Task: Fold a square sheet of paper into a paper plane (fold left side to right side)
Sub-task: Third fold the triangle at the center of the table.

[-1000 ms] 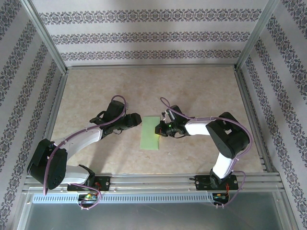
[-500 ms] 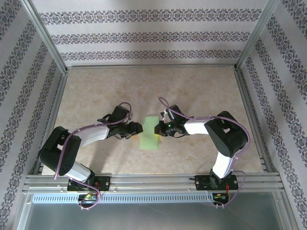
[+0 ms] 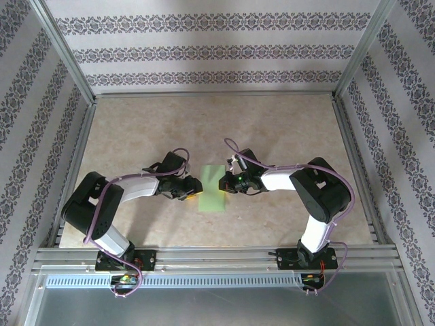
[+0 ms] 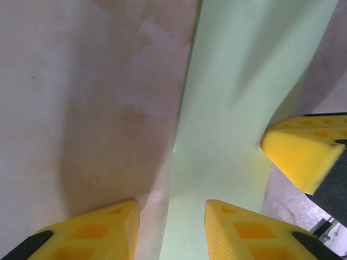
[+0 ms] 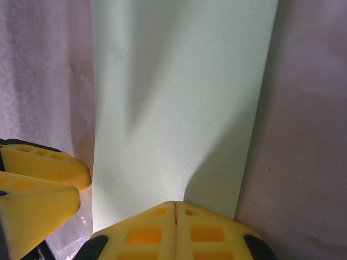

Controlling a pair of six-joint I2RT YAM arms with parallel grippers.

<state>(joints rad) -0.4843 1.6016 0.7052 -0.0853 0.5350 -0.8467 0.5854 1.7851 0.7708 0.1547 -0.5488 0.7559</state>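
Nothing legible appears in any view: no words, labels, brand marks, numbers or signs. The square sheet of paper (image 3: 213, 191) is plain light green with no print. The worktop (image 3: 285, 129) shows only beige mottling. The walls (image 3: 204, 51) carry bands of repeating floral ornament, not characters.
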